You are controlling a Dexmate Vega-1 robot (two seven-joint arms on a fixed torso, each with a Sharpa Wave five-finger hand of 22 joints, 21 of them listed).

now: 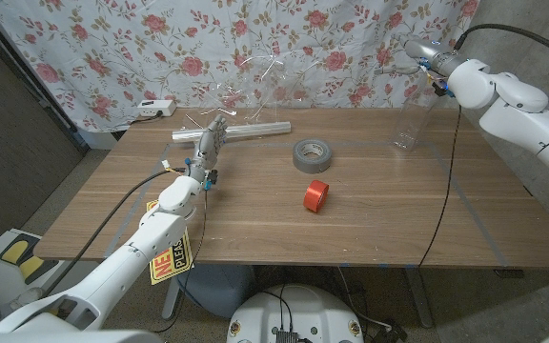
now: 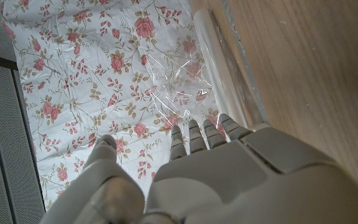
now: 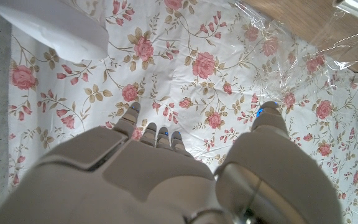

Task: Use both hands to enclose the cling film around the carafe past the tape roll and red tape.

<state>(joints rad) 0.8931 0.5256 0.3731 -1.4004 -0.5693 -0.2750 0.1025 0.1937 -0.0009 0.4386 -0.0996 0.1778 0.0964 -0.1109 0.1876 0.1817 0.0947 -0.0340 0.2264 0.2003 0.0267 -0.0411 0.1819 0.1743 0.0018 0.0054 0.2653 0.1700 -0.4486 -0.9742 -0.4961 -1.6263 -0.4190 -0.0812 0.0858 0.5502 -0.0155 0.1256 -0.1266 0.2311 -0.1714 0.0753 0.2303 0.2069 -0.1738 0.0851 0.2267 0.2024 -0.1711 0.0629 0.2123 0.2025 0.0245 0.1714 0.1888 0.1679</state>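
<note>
Left hand [image 1: 213, 136] fingers [image 2: 194, 134] raised together at cling film [image 1: 246, 90], thumb apart; whether they pinch sheet, cannot tell. Right hand [image 1: 417, 52] raised near table's far right corner, fingers [image 3: 157, 137] side by side, thumb apart; grip on film cannot tell. Film: clear, crinkled, glinting sheet lifted off roll [image 1: 241, 129] lying along table's far edge. Carafe [image 1: 406, 129]: clear, upright, near far right edge. Grey tape roll [image 1: 314, 154] mid-table, red tape [image 1: 315, 195] just nearer front edge.

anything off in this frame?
The cling film is crumpled, standing up off its roll at the table's far edge. The carafe stands well to the right, unwrapped, past the tape roll and red tape.
</note>
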